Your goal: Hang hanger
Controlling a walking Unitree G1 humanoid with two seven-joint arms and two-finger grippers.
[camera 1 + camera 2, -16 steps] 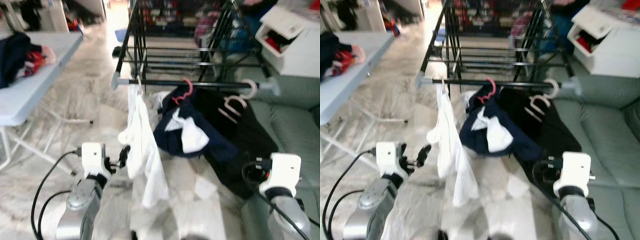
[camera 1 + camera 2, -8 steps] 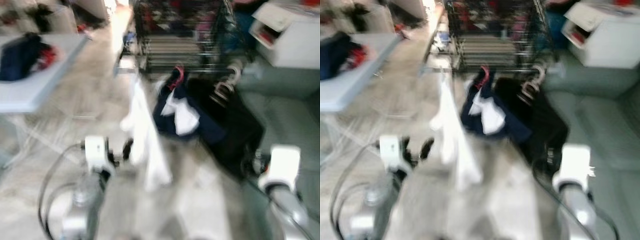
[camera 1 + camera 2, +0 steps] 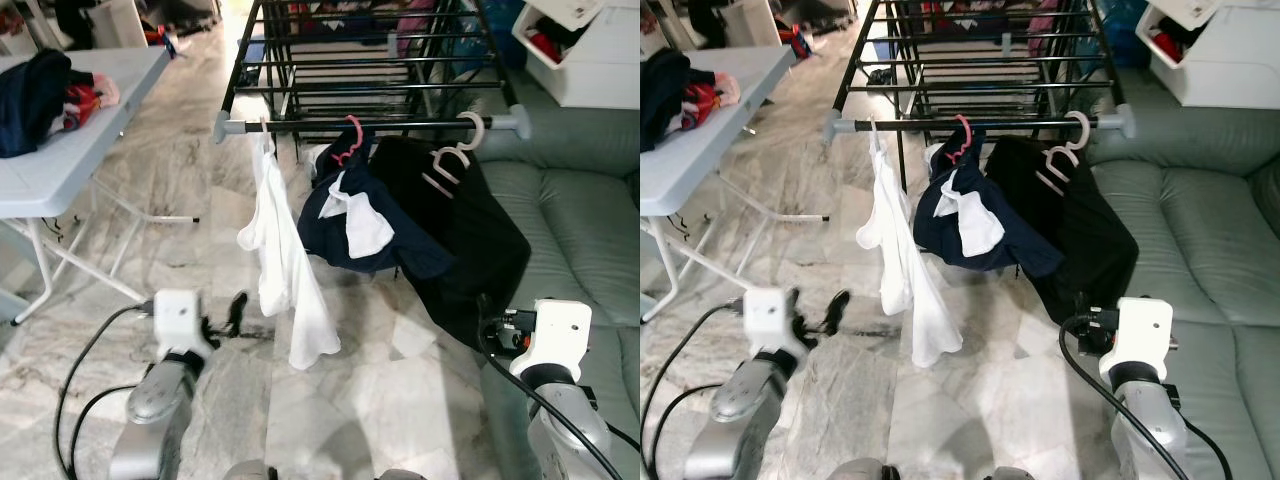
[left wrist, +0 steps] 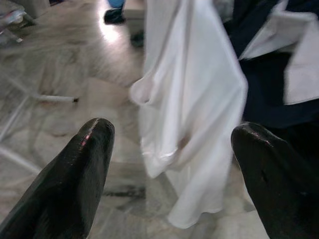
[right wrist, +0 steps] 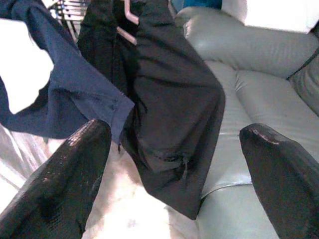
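1. Hanging from the front rail (image 3: 370,124) of a black drying rack (image 3: 370,60) are three garments: a white garment (image 3: 285,270) on a white hanger (image 3: 266,135), a navy garment (image 3: 365,225) on a pink hanger (image 3: 349,142), and a black garment (image 3: 465,250) on a pale hanger (image 3: 455,160).
2. The left gripper (image 4: 172,184) is held low, short of the rack, with its two fingers (image 4: 75,189) spread wide and nothing between them. The white garment hangs just ahead of it, hem clear of the floor.
3. The right gripper (image 5: 174,184) is likewise held low, with fingers (image 5: 65,184) spread apart and empty. The black garment's lower edge hangs directly ahead; the navy garment's edge lies toward the robot's left of that.
4. A grey sofa (image 3: 580,230) borders the right gripper's outer side, its cushion edge close beside the black garment.
5. A folding table (image 3: 60,170) carrying piled clothes (image 3: 45,95) stands well apart on the left gripper's outer side.
6. Open marble floor (image 3: 180,200) lies between the table legs and the white garment.
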